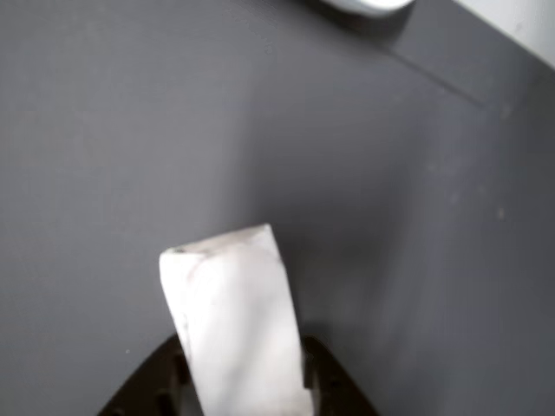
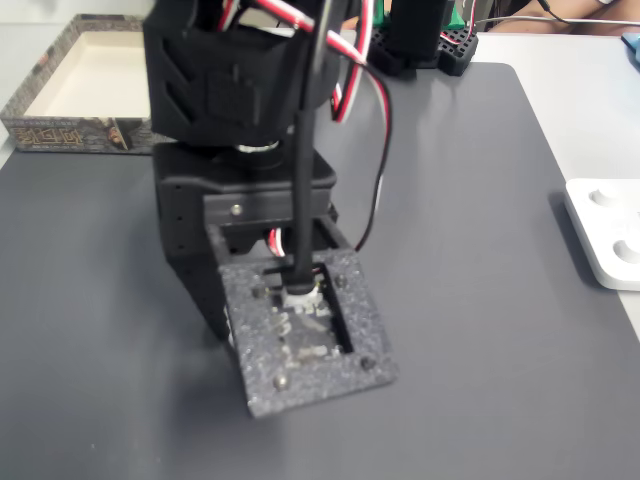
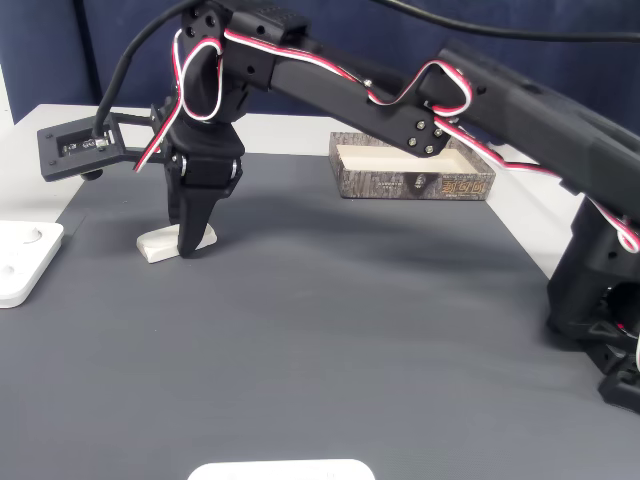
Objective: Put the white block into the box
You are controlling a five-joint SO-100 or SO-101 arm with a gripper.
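White block [image 1: 234,321], faint grey scuffs at its far end: fills the lower middle of the other view, seated between the black fingers of the claw [image 1: 247,381], which grip it. Fixed side view: claw [image 3: 192,240] down on the dark grey worktop [image 3: 330,330], block [image 3: 160,245] lying flat there. Patterned box [image 3: 412,184] sits well apart behind. Dimpled white slab [image 2: 610,230] at worktop edge.

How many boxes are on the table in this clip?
1. The box, open-topped with patterned sides, sits at the far edge of the dark mat in a fixed view, behind the arm; it also appears top left in the other fixed view.
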